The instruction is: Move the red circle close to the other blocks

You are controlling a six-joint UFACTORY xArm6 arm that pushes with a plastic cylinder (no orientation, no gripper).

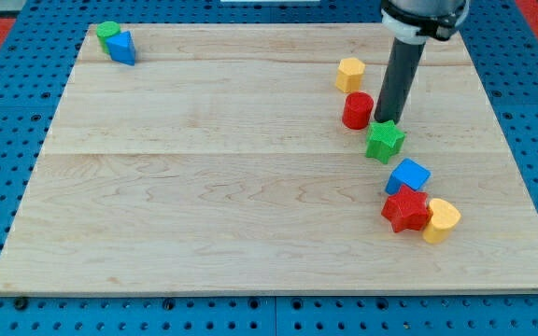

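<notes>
There is no pincer here to open or close, only the rod, and my tip (384,121) holds nothing; it sits just at three o'clock of the red circle (358,110), right above the green star (385,141). The red circle lies at six o'clock of the yellow hexagon (349,74), with the blue cube (407,175), red star (405,209) and yellow heart (441,220) clustered toward five o'clock. I judge the tip is best brought around to the circle's eleven o'clock side, then pushed slowly through its centre toward the cluster, steering clear of the green star.
</notes>
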